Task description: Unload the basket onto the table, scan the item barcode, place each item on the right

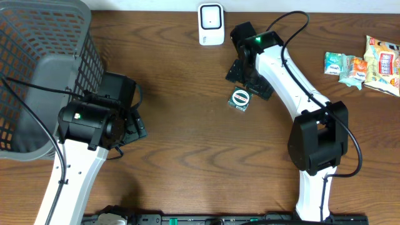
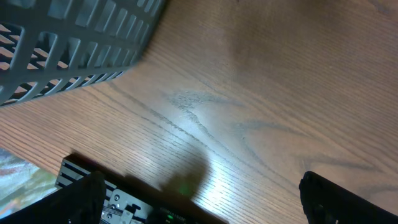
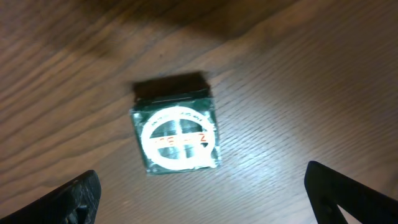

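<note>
Since the box [image 1: 239, 99] lies free on the table [image 1: 187, 144], just beside the right gripper [image 1: 250, 81] and well short of the scanner [image 1: 211, 24], its barcode may go unread; snacks [image 1: 365, 62] sit far right, the basket [image 1: 37, 75] left. Left wrist: left gripper [image 2: 205, 202] spread, empty, beside the basket. Right wrist: jaws spread wide around nothing; a regrasp could skid the box, label up

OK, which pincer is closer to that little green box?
Right. The right pincer hangs open right by the box, which lies on the table, centred in its wrist view. The left pincer is far across the table, beside the basket.
</note>
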